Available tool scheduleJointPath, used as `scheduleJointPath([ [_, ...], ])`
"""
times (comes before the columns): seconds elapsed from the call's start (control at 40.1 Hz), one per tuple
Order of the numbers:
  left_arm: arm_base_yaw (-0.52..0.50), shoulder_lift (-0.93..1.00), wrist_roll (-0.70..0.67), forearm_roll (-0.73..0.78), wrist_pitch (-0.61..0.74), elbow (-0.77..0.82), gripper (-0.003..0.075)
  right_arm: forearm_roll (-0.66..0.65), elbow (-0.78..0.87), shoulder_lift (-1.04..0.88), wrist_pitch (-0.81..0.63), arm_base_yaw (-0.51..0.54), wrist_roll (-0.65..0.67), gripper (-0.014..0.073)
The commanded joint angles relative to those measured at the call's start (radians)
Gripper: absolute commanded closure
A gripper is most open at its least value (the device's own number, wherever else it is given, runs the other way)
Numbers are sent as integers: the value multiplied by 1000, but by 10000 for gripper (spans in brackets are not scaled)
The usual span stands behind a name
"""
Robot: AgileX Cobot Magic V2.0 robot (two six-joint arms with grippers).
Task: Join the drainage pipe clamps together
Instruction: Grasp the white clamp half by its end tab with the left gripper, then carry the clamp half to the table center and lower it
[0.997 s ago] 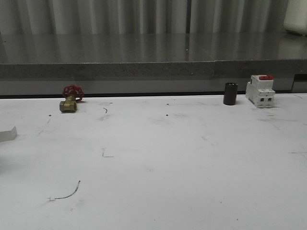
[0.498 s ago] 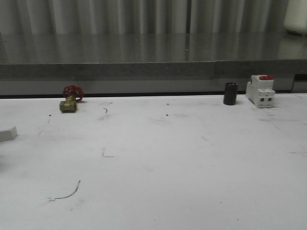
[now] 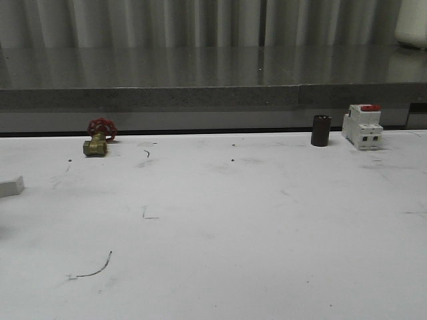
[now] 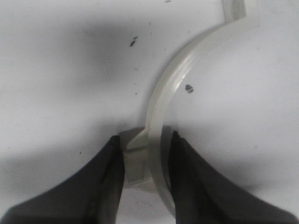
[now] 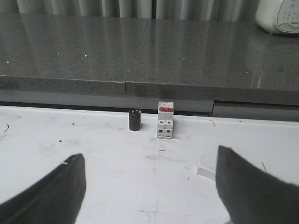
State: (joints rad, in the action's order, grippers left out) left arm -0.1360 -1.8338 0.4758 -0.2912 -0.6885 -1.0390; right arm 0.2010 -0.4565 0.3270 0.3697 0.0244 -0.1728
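My left gripper (image 4: 145,172) is showing two matte black fingers (image 4: 110,182), smooth, curved, narrowing toward rounded tips. My right gripper (image 5: 149,182) is showing broad, matte black fingers (image 5: 247,186), blurred at their edges, with plain unmarked surfaces.

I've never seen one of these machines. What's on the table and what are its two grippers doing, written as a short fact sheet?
Left gripper: fingers on either side of a white pipe clamp half, at its side lug
Right gripper: open, holding nothing
Second clamp piece: partly seen near the right gripper
Far left of table: brass valve with red handwheel
Far right of table: dark cylinder beside a white circuit breaker
Table: white, scuffed
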Motion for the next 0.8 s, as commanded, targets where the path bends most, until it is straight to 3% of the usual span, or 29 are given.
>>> scheduleJointPath([
  [0.0,1,38,0,-20,5,-24,556,11,-35,14,-76,5,-6,1],
  [0.199,1,48,0,-17,-1,-36,556,11,-35,14,-76,5,-6,1],
  [0.474,49,70,-53,-13,-131,-145,570,11,-35,14,-76,5,-6,1],
  [0.648,168,70,-155,35,-180,-220,601,11,-35,14,-76,5,-6,1],
  [0.773,294,70,-323,138,-198,-266,604,11,-35,14,-76,5,-6,1],
])
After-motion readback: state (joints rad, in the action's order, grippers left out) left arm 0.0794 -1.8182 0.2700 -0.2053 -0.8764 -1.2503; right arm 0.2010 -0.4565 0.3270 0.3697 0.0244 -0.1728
